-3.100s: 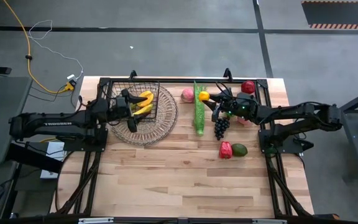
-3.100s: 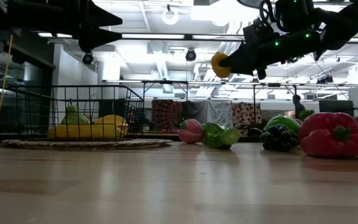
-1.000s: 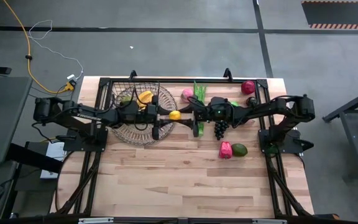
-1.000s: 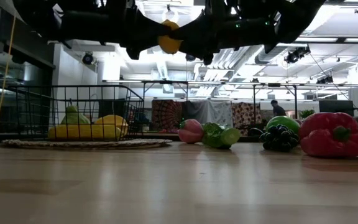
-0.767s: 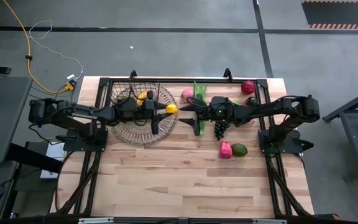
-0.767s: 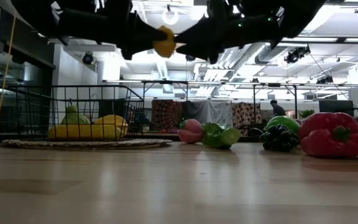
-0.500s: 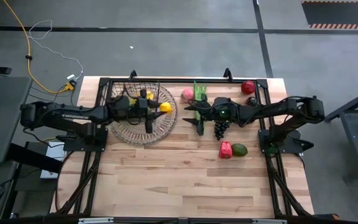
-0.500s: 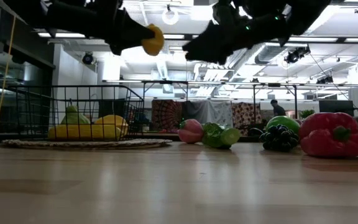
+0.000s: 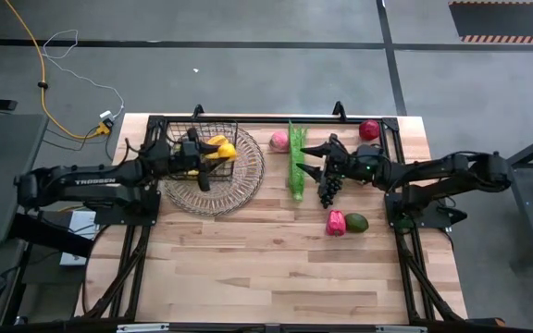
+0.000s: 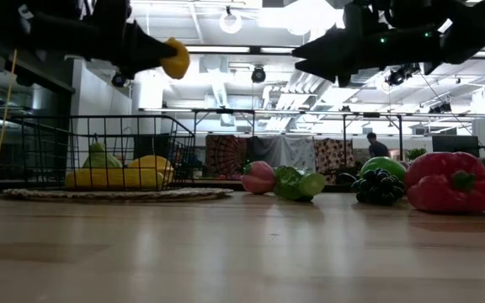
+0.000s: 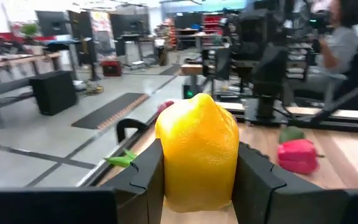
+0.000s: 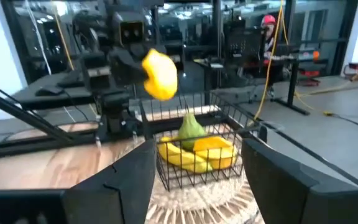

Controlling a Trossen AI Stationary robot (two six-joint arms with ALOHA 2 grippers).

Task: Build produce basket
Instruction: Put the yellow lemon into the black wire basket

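The left gripper [image 9: 227, 150] is clamping a lemon [image 11: 197, 149] above the basket [image 10: 99, 151], partly hiding its contents; the right gripper [image 9: 308, 160] is hanging open and empty.

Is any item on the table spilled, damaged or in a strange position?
Nothing stands out. The basket sits upright on the wicker tray, the remaining produce lies loose on the table, and the left hand holds the lemon above the basket.
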